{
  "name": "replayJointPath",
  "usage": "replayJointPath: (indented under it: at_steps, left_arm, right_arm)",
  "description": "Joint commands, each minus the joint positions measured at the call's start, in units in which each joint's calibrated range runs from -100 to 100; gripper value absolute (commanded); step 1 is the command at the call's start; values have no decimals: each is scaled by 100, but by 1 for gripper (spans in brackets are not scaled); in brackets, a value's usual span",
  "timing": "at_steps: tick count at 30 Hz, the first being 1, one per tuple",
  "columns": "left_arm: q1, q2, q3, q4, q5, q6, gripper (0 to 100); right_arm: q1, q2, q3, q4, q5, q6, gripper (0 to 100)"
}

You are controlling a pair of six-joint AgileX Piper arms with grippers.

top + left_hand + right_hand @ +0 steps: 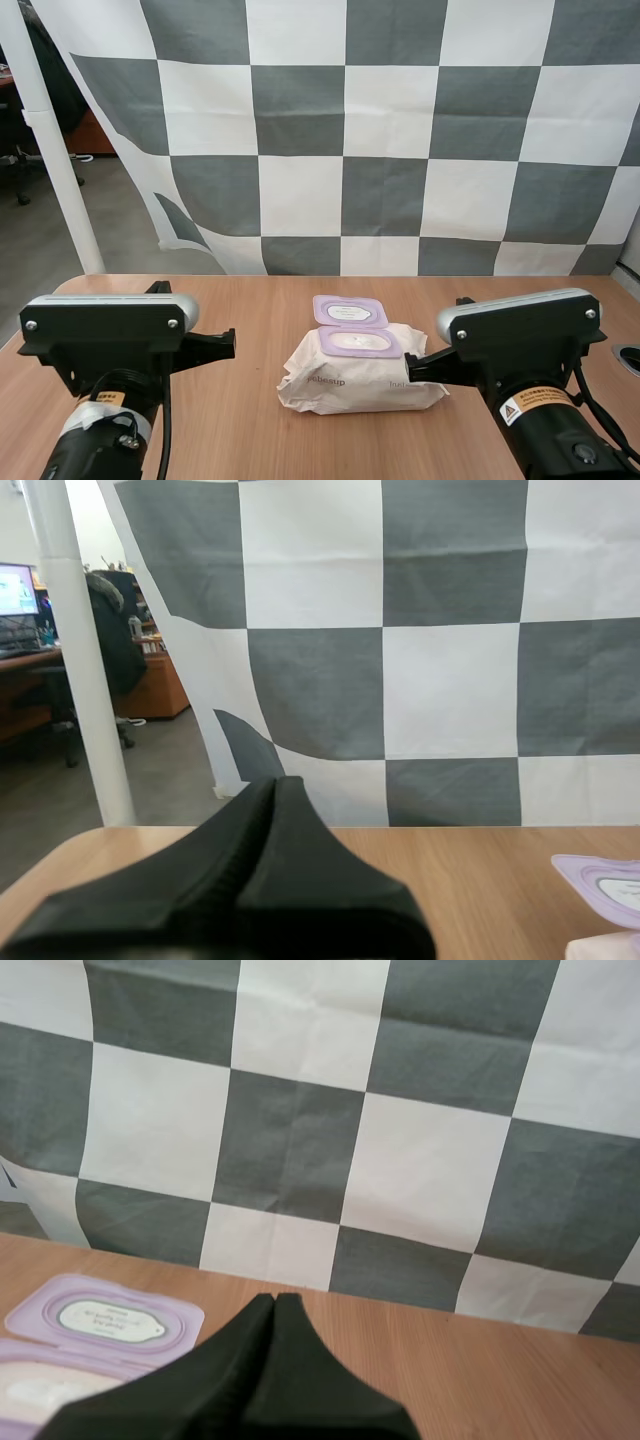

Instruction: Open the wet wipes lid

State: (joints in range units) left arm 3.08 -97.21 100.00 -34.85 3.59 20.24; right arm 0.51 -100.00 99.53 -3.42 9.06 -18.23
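My left jaws and right jaws are each pressed together on nothing, hovering low over the brown wooden worktop [250, 425]. The crinkly white soft-film pack of wet wipes [350, 385] lies between them, closest to the right jaws' tips. Its stiff lilac plastic flip lid [349, 310] is already folded back flat beyond the oval opening [358, 343]. I judge the job done, so I'd hold clear and avoid nudging the light pack.

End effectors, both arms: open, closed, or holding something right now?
Left end effector: closed, holding nothing.
Right end effector: closed, holding nothing.
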Motion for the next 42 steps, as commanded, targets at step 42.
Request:
replayJointPath:
  at_steps: [42]
  left_arm:
    - [-45, -279, 0, 3349, 2774, -3616, 0]
  right_arm:
    - [-125, 0, 47, 300, 2262, 368, 0]
